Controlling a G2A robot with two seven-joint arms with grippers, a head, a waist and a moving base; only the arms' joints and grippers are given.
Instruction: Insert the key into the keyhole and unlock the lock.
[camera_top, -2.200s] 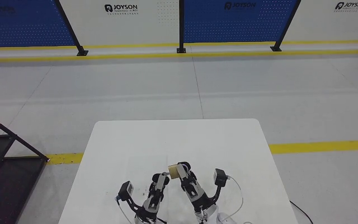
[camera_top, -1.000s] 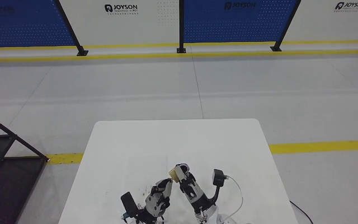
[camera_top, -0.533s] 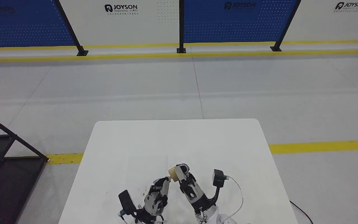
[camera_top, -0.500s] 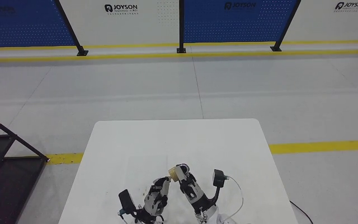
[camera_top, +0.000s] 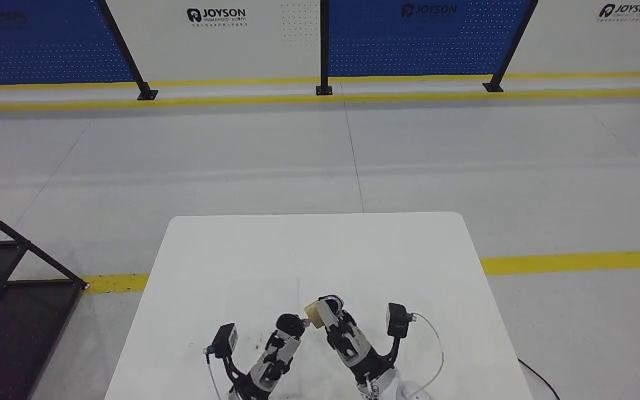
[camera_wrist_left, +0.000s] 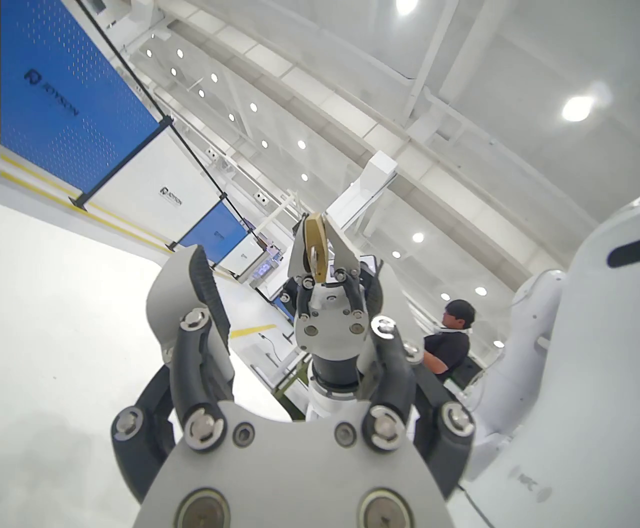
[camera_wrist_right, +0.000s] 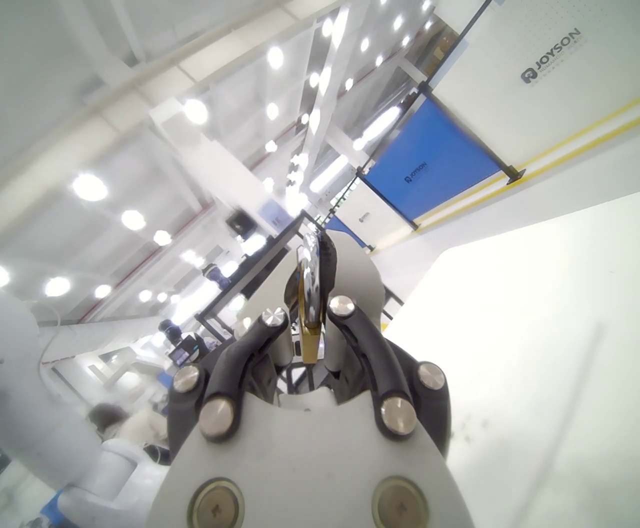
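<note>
Left gripper (camera_wrist_left: 292, 295): is standing wide open, its two fingers spread well apart and gripping nothing. One ribbed black finger pad (camera_wrist_left: 206, 282) is facing the gap at left of centre in the left wrist view.
Right gripper (camera_wrist_right: 315, 270): is clamping shut on the brass padlock (camera_top: 314, 315), pinching the lock edge-on between its fingertips at the centre of the right wrist view.
Brass padlock, position: is being held up off the white table (camera_top: 300, 250), at the lower centre of the top view. In the left wrist view it is standing upright just above centre, its narrow brass edge turned toward the camera.
Relation of the grippers: the left gripper is sitting just beside the padlock, on its left in the top view. Whether the two are touching cannot be told.
White table: is showing a bare surface in the middle of the top view.
</note>
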